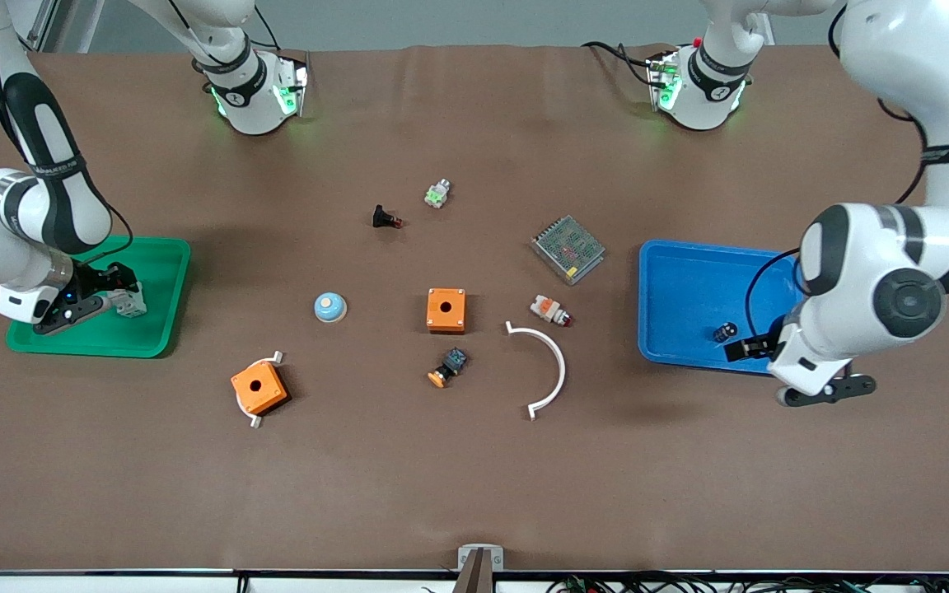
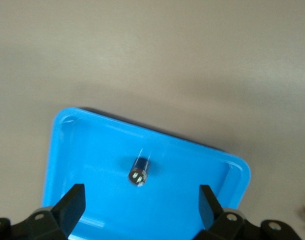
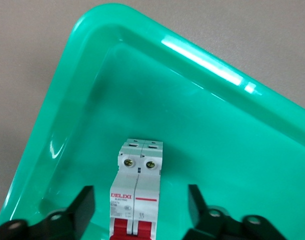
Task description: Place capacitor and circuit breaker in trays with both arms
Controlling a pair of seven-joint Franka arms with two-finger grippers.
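The capacitor (image 1: 723, 332), a tiny black cylinder, is in the blue tray (image 1: 689, 288) near its front rim. My left gripper (image 1: 740, 349) hangs open high above it, and nothing is between the fingers. In the left wrist view the capacitor (image 2: 140, 170) shows between the spread fingertips over the tray floor (image 2: 92, 150). The circuit breaker (image 1: 130, 303), white with red toggles, rests in the green tray (image 1: 153, 272). My right gripper (image 1: 108, 292) is open around it without gripping. The right wrist view shows the breaker (image 3: 137, 195) between the parted fingers, on the tray (image 3: 217, 130).
Between the trays lie two orange boxes (image 1: 446, 310) (image 1: 259, 387), a blue dome (image 1: 330, 307), a white arc (image 1: 544, 366), a metal mesh unit (image 1: 568, 249), a white-and-orange part (image 1: 550, 310), a black-and-blue part (image 1: 448, 367), a black button part (image 1: 384, 217) and a small white-green part (image 1: 437, 193).
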